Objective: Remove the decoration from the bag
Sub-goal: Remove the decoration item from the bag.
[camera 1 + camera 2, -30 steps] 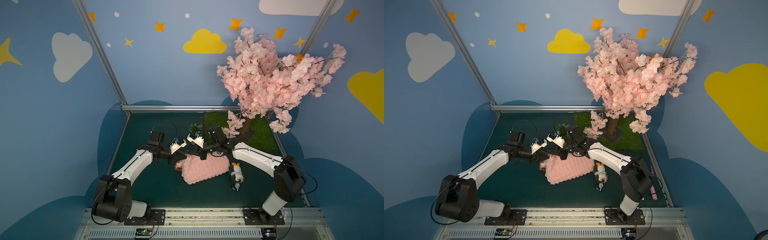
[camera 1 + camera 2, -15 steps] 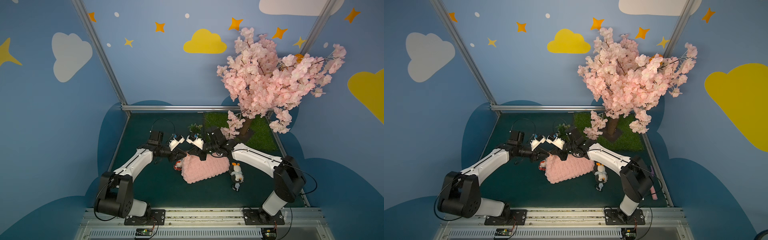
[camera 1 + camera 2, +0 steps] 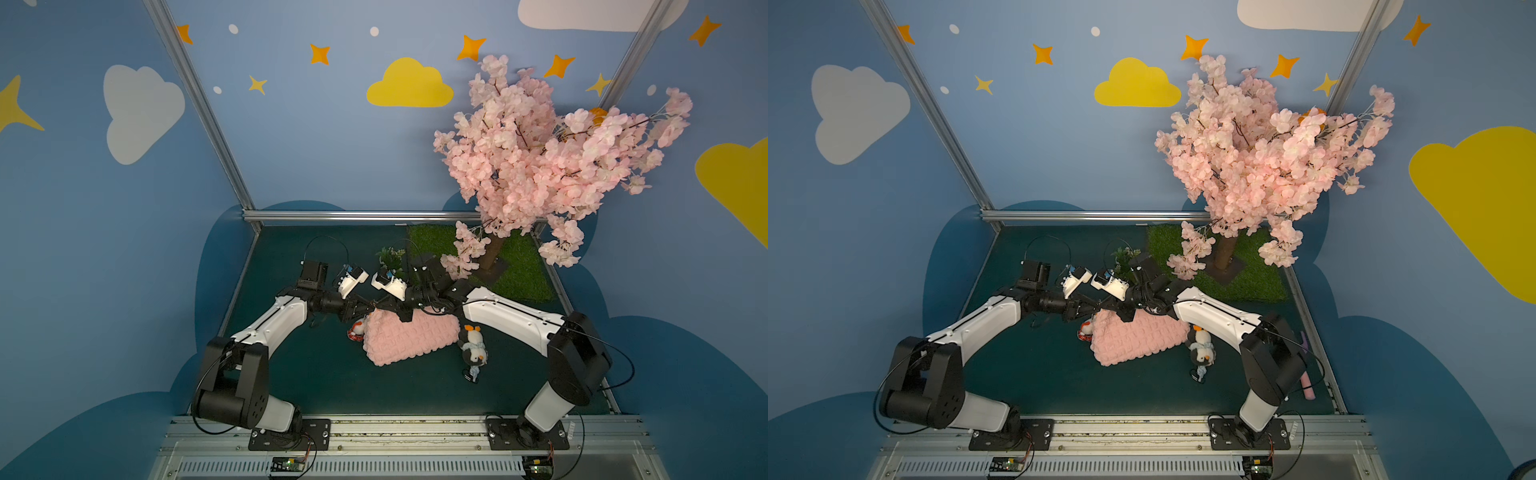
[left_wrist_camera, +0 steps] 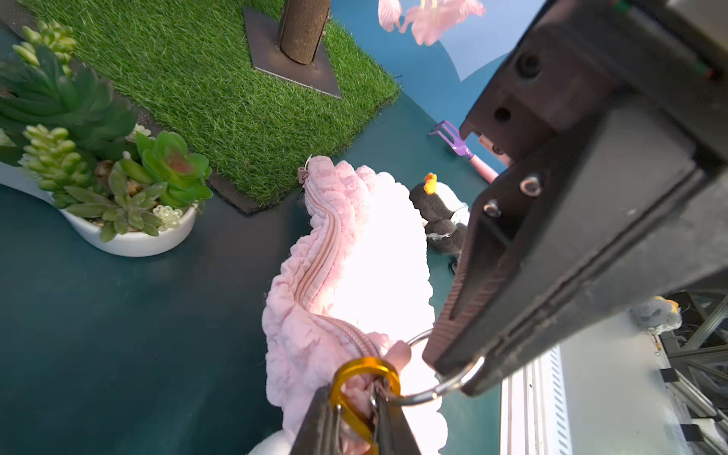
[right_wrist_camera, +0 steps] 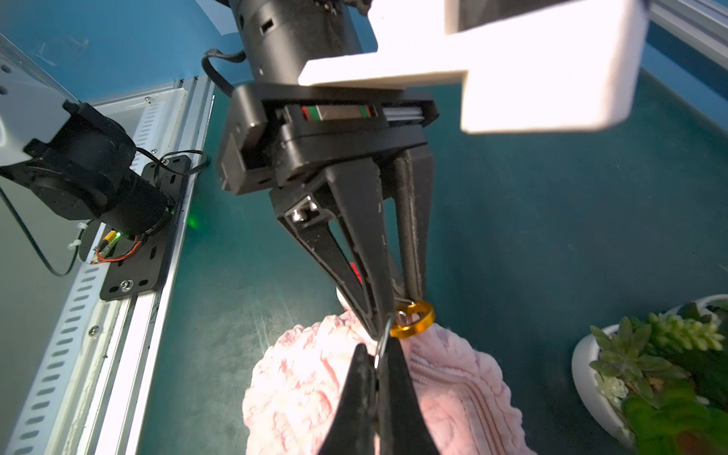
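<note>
The pink quilted bag [image 3: 409, 340] [image 3: 1138, 338] lies on the green floor, zipper edge up [image 4: 354, 275]. At its left corner a silver metal ring [image 4: 441, 388] [image 5: 381, 339] links to a gold carabiner [image 4: 364, 378] [image 5: 413, 319]. My left gripper [image 4: 354, 413] [image 3: 368, 309] is shut on the carabiner. My right gripper [image 5: 378, 378] [image 3: 381, 308] is shut on the ring. Beside that corner lies the decoration [image 3: 356, 331] [image 3: 1086, 329], a small red and white plush partly hidden by the bag.
A penguin plush [image 3: 473, 351] [image 4: 437, 208] lies right of the bag. A white pot of succulents [image 4: 130, 240] [image 3: 390, 257] stands behind the grippers. The grass mat [image 3: 515, 270] with the blossom tree [image 3: 540, 158] fills the back right. A purple toy rake [image 4: 457, 142] lies by the right wall.
My left gripper has edged slightly toward the right one at the bag's corner. Both grips have held and the bag has not shifted.
</note>
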### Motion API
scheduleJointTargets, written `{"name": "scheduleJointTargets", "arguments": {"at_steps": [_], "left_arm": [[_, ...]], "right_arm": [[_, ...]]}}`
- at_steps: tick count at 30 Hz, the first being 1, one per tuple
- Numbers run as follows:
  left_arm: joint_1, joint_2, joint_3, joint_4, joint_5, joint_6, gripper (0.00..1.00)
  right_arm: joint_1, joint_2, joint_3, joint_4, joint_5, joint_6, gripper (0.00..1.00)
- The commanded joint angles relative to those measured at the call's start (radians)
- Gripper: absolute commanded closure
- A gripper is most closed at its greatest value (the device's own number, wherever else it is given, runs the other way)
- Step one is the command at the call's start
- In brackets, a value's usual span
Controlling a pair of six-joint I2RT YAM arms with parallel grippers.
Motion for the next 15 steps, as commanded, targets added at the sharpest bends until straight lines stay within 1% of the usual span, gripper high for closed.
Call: {"name": "scheduleJointTargets", "arguments": {"at_steps": [1,6,9,12,15], "left_arm": [[0.012,0.007,-0.005,0.097,0.030,-0.023,0.98],[0.022,0.028,-0.001,0.147,0.070,-0.091,0.98],[0.027,0.047,0.013,0.137,0.079,-0.109,0.98],[0.030,0.061,0.026,0.127,0.086,-0.127,0.98],[0.036,0.059,0.030,0.138,0.089,-0.141,0.98]], "right_arm": [[0.007,-0.055,-0.004,-0.025,-0.084,0.058,1.00],[0.002,-0.067,-0.014,-0.036,-0.101,0.049,1.00],[-0.008,-0.085,-0.034,-0.011,-0.106,0.062,1.00],[-0.001,-0.081,-0.010,-0.068,-0.114,0.026,1.00],[0.016,-0.066,-0.002,-0.121,-0.091,-0.043,1.00]]}}
